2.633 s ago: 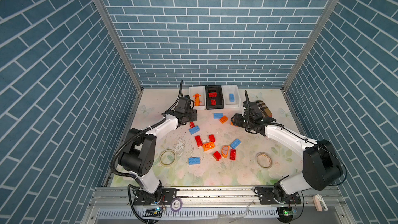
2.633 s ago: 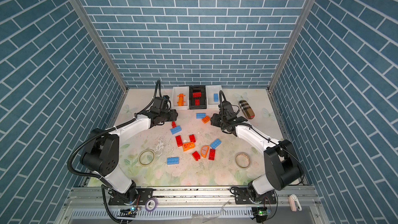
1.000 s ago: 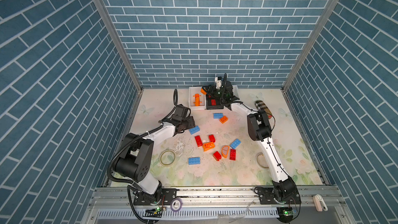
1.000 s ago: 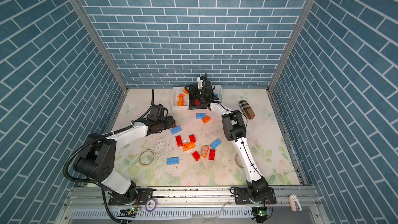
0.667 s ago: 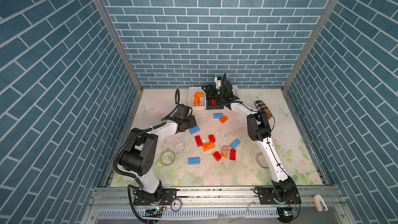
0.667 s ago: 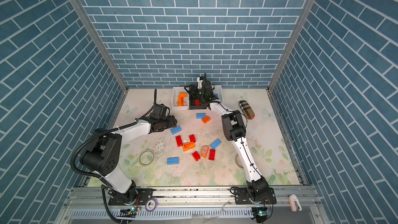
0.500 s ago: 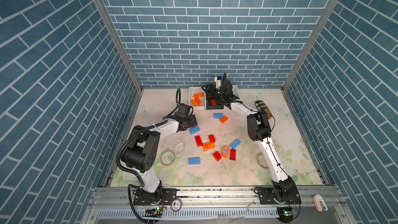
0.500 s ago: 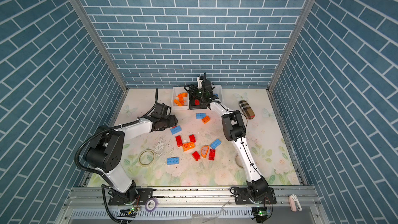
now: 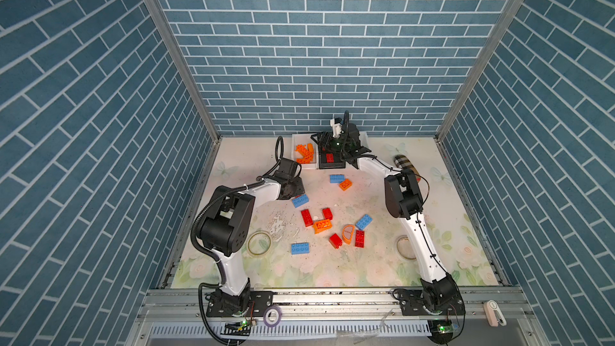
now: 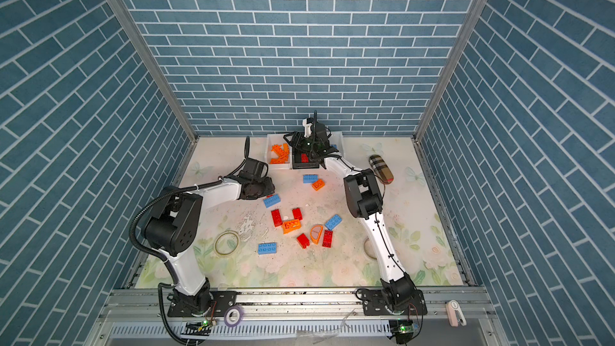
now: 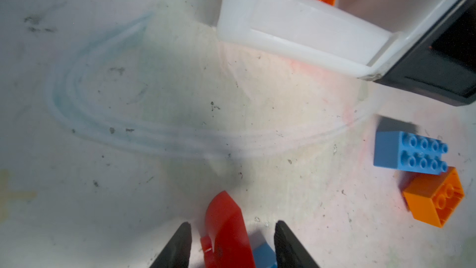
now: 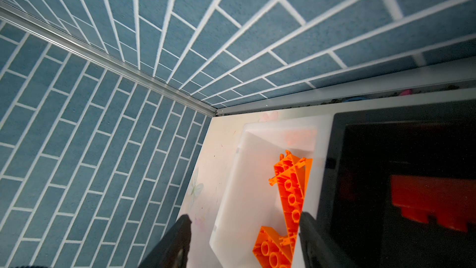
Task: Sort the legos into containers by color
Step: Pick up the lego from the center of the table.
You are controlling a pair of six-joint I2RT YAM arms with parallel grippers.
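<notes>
Right tool now gapes empty over the black bin, orange brick apparently delivered into the white bin, while left tool narrows, not yet clamped, around a small red piece.

I'm seeing walls in blue brick pattern, white grout. Table pale, faded floral print. Red brick, orange brick, light blue brick. White bin holds orange, black bin holds red. Case is tan plaid.

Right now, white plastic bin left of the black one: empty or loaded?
Loaded: the white plastic bin holds several orange studded bricks, seen in both top views.
</notes>
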